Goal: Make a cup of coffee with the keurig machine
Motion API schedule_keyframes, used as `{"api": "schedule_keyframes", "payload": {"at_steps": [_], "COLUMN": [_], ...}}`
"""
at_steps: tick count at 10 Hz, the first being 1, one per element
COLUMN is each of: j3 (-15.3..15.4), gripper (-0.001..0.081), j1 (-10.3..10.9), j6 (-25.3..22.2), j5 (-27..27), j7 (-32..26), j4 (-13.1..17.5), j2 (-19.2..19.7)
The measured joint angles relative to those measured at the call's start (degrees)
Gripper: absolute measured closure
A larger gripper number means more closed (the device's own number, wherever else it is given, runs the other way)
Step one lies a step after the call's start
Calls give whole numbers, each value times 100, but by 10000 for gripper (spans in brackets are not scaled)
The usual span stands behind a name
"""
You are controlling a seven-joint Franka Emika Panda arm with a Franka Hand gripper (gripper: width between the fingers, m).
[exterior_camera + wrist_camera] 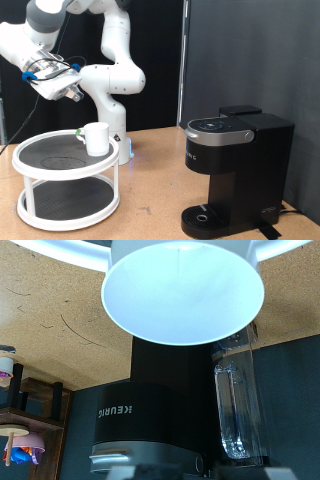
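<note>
The white cup stands on the top tier of a round white two-tier shelf at the exterior view's left. The black keurig machine stands at the exterior view's right with its lid down. My gripper hangs high above the shelf, up and to the left of the cup, open and empty. In the wrist view the cup fills the near field, with the keurig machine and its clear water tank beyond it. My fingers do not show clearly there.
The robot's white base stands right behind the shelf. A black backdrop rises behind the keurig machine. A small white pod with a tan top shows at the edge of the wrist view. The tabletop is brown wood.
</note>
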Motion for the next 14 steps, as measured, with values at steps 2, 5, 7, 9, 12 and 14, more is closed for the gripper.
{"api": "schedule_keyframes", "payload": {"at_steps": [2, 5, 7, 9, 12, 14], "j3": [0, 0, 5, 13, 14, 12], "gripper": [806, 806, 520, 383, 107, 82], "j1": [0, 0, 0, 2, 21, 46], "j6": [-1, 65, 339, 597, 943, 1321], "j5": [2, 50, 98, 98, 100, 293], "j7": [0, 12, 15, -5, -243, -519], "j4": [-3, -41, -180, -343, -575, -776], "j2": [0, 1, 14, 82, 236, 359]}}
